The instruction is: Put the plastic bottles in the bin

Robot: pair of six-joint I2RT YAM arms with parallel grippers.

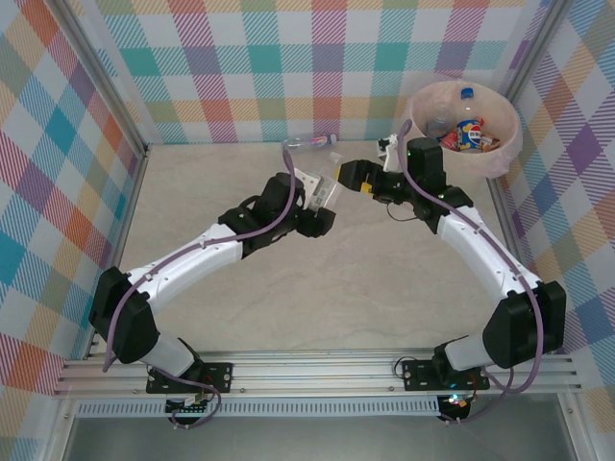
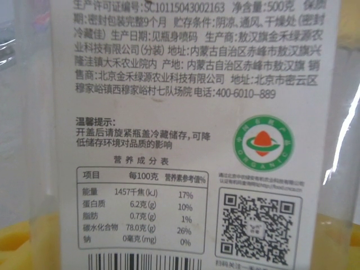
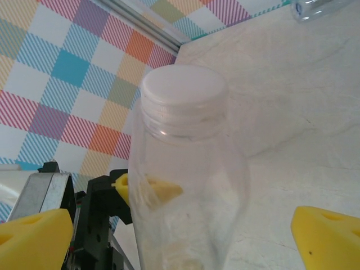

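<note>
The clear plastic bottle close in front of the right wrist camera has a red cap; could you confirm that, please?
Not quite: the clear plastic bottle close to that camera has a white cap, not red, as the right wrist view shows.

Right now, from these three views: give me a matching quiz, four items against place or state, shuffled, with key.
Column A
1. white-capped bottle
2. blue-capped bottle
3. lying bottle
4. right gripper

Column B
a. inside the bin
b. open, one finger on each side of a bottle
c. on the table, at its far edge
d. gripped by the left gripper

Pairs: 1-d, 2-a, 3-c, 4-b
</note>
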